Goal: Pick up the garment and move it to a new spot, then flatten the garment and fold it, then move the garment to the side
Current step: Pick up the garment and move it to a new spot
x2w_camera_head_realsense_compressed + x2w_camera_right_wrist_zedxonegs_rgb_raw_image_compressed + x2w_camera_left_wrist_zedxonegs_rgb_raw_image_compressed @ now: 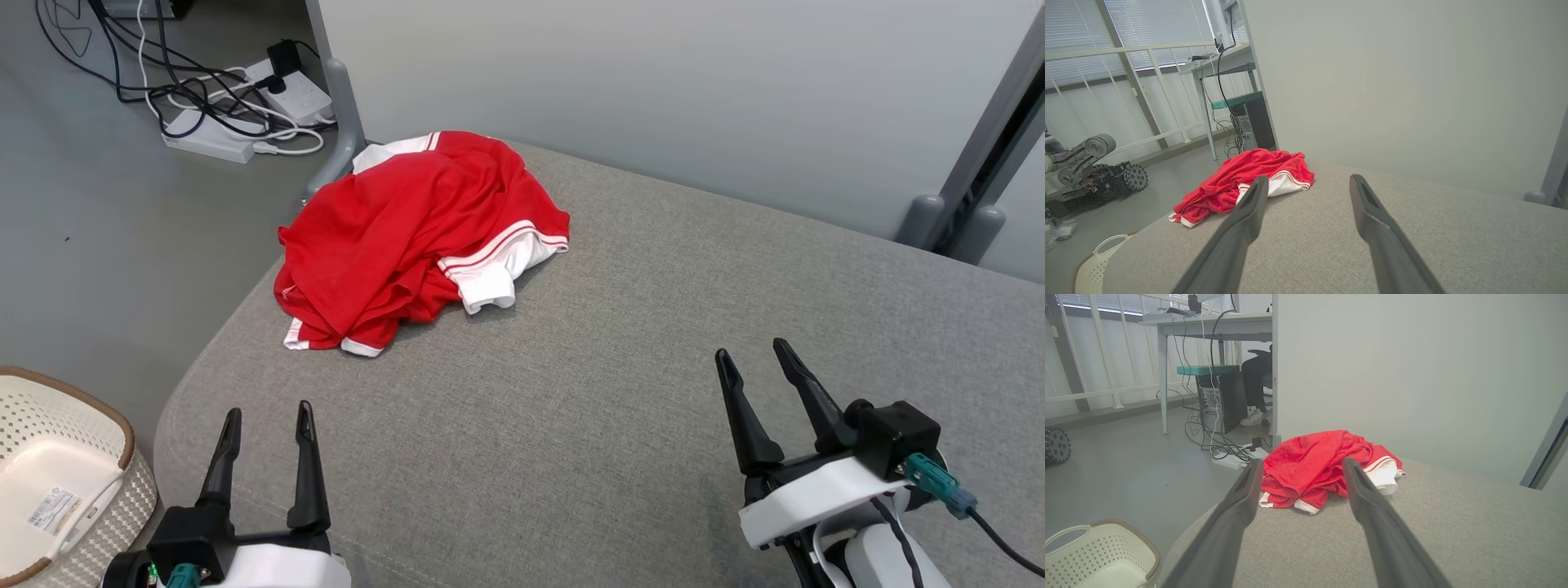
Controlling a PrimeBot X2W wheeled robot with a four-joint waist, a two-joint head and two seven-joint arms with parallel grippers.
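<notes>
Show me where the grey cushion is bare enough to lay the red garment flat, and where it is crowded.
Bare: the wide middle of the cushion, bordered by the garment, the wall panel, the left gripper and the right gripper. Crowded: the far left corner, where the garment lies bunched.

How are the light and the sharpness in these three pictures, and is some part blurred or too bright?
Head view: soft, even light; the garment is sharp, with only a faint shadow at its edge. Left wrist view: the left gripper looks soft near the lens. Right wrist view: the right gripper is likewise soft; the blinds are the brightest part.
</notes>
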